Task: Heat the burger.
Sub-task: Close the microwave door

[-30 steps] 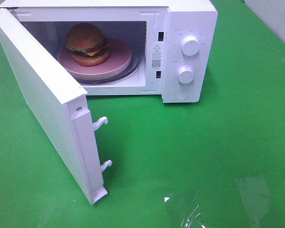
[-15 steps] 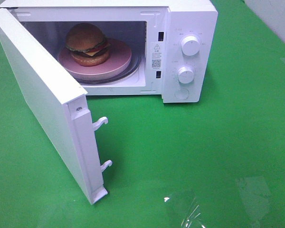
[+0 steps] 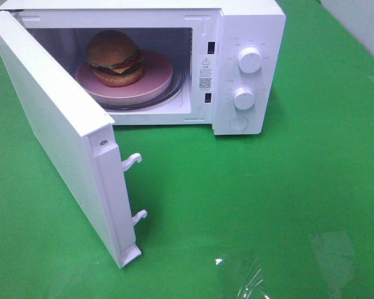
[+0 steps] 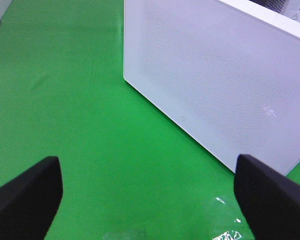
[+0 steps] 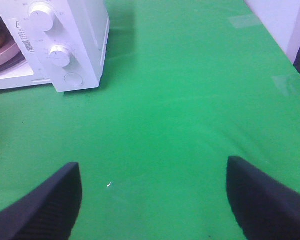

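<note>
Likely soft and squashable, the burger (image 3: 114, 57) sits on a pink plate (image 3: 157, 84) inside the open microwave (image 3: 249, 25), well beyond the released left pincer (image 4: 147, 167) and right pincer (image 5: 152, 172); the plate's rim looks the safest hold.

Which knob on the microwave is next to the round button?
The lower knob, just above the round button; the upper knob sits higher, farther from it.

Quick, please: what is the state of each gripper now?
Left gripper: open, holding nothing.
Right gripper: open, holding nothing.
</note>
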### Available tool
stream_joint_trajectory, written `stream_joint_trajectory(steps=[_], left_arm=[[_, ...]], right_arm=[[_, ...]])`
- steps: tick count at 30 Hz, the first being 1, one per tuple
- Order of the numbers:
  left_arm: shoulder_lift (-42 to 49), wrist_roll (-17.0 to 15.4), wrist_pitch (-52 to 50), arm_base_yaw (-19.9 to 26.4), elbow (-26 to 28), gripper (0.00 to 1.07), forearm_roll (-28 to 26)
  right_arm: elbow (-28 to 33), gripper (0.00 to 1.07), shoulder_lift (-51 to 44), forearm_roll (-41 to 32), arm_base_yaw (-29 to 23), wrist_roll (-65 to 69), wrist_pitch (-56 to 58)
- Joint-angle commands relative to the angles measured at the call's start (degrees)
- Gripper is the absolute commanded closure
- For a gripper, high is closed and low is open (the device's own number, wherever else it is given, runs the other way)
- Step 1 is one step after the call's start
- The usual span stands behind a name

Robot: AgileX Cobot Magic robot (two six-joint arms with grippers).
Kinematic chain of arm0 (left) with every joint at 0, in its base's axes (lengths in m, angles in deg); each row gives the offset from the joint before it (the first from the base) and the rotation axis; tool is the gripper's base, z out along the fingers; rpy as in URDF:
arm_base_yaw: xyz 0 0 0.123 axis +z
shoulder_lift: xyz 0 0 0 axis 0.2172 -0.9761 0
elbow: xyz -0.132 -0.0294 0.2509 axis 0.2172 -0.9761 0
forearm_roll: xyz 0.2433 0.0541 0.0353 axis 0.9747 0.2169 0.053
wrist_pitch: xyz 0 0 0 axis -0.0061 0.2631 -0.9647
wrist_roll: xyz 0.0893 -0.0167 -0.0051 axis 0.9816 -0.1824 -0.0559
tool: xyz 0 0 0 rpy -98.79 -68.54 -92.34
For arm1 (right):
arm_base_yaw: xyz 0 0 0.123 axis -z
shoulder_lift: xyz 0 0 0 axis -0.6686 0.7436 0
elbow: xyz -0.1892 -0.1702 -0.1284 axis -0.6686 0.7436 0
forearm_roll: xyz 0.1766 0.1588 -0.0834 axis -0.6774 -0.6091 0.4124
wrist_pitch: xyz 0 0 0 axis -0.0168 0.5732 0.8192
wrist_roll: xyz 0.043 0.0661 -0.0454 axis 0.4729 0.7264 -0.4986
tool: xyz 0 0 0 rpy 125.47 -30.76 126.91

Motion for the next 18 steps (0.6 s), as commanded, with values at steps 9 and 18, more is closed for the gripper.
stream_joint_trajectory(steps=[9,18], left_arm=[[0.6,-0.1,-0.5,0.2,-0.2,0.22,-0.5],[-0.4,-0.1,-0.6,0.2,-0.2,0.22,-0.8]], right_arm=[[0.1,0.31,-1.4,-0.1,0.3,-0.5,-0.4],[0.1,0.31,-1.4,-0.1,0.3,-0.5,-0.4]])
